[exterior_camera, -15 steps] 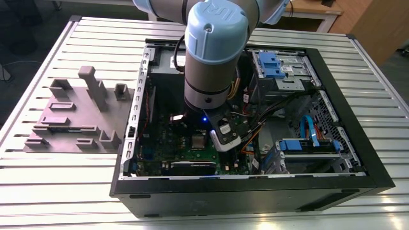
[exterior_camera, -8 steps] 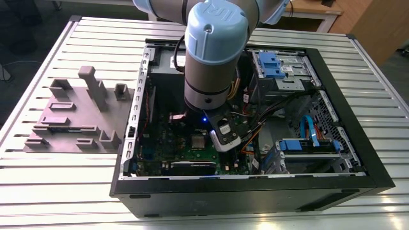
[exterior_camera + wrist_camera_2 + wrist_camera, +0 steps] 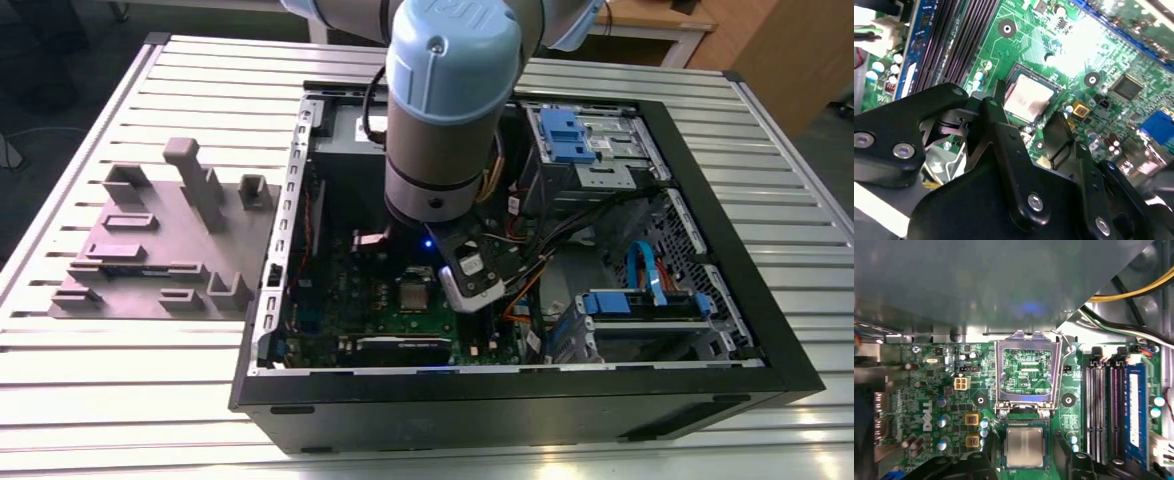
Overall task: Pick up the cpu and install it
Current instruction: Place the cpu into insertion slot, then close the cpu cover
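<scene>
Fingers point(image 3: 1056, 132) spread and empty, I see the cpu point(image 3: 1026, 97) lying between them, eight o'clock from the arm's tip point(image 3: 470, 275) in the exterior view.

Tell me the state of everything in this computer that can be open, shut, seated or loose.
chip: lying flat in its socket.
socket frame: flipped up, open.
hand: open, a finger on either side of the chip.
computer case: on its side, cover off.
memory stick: plugged in.
</scene>
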`<state>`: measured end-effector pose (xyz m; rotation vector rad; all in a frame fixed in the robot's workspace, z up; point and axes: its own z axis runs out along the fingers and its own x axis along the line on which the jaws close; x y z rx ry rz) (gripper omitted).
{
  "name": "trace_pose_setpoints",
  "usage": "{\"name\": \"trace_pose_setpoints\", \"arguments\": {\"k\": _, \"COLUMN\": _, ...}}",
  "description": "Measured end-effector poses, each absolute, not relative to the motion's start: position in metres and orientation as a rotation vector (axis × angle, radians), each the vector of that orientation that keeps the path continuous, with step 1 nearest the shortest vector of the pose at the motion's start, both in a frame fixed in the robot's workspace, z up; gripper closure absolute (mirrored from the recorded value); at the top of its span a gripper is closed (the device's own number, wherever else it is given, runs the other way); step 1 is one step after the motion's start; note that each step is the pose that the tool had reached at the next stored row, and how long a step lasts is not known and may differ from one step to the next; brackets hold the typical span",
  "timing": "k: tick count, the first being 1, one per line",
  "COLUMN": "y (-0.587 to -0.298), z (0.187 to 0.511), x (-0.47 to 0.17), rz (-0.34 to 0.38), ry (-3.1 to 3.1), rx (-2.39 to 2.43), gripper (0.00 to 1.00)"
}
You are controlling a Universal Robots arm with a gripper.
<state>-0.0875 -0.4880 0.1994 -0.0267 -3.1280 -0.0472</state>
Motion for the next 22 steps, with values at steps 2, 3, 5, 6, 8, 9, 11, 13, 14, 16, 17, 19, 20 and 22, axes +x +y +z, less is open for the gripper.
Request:
{"name": "trace_pose_setpoints", "arguments": {"k": 2, "y": -0.488, "z": 0.205, "x": -0.088, "rz": -0.047, "ry": -3.128, "rx": -0.027, "gripper": 0.45}}
{"name": "trace_pose_setpoints", "arguments": {"k": 3, "y": -0.488, "z": 0.207, "x": -0.088, "rz": -0.047, "ry": -3.127, "rx": -0.027, "gripper": 0.51}}
{"name": "trace_pose_setpoints", "arguments": {"k": 5, "y": -0.488, "z": 0.212, "x": -0.088, "rz": -0.047, "ry": -3.126, "rx": -0.027, "gripper": 0.63}}
{"name": "trace_pose_setpoints", "arguments": {"k": 6, "y": -0.488, "z": 0.214, "x": -0.088, "rz": -0.047, "ry": -3.126, "rx": -0.027, "gripper": 0.63}}
{"name": "trace_pose_setpoints", "arguments": {"k": 8, "y": -0.488, "z": 0.217, "x": -0.088, "rz": -0.047, "ry": -3.125, "rx": -0.027, "gripper": 0.69}}
{"name": "trace_pose_setpoints", "arguments": {"k": 9, "y": -0.488, "z": 0.218, "x": -0.088, "rz": -0.047, "ry": -3.125, "rx": -0.027, "gripper": 0.75}}
{"name": "trace_pose_setpoints", "arguments": {"k": 11, "y": -0.488, "z": 0.218, "x": -0.088, "rz": -0.047, "ry": -3.125, "rx": -0.027, "gripper": 0.9}}
{"name": "trace_pose_setpoints", "arguments": {"k": 13, "y": -0.488, "z": 0.218, "x": -0.088, "rz": -0.047, "ry": -3.125, "rx": -0.027, "gripper": 0.9}}
{"name": "trace_pose_setpoints", "arguments": {"k": 14, "y": -0.488, "z": 0.218, "x": -0.088, "rz": -0.047, "ry": -3.125, "rx": -0.027, "gripper": 0.9}}
{"name": "trace_pose_setpoints", "arguments": {"k": 16, "y": -0.488, "z": 0.218, "x": -0.088, "rz": -0.047, "ry": -3.125, "rx": -0.027, "gripper": 0.9}}
{"name": "trace_pose_setpoints", "arguments": {"k": 17, "y": -0.488, "z": 0.218, "x": -0.088, "rz": -0.047, "ry": -3.124, "rx": -0.027, "gripper": 0.9}}
{"name": "trace_pose_setpoints", "arguments": {"k": 19, "y": -0.488, "z": 0.218, "x": -0.088, "rz": -0.047, "ry": -3.124, "rx": -0.027, "gripper": 0.9}}
{"name": "trace_pose_setpoints", "arguments": {"k": 20, "y": -0.488, "z": 0.218, "x": -0.088, "rz": -0.047, "ry": -3.124, "rx": -0.027, "gripper": 0.9}}
{"name": "trace_pose_setpoints", "arguments": {"k": 22, "y": -0.488, "z": 0.218, "x": -0.088, "rz": -0.047, "ry": -3.124, "rx": -0.027, "gripper": 0.9}}
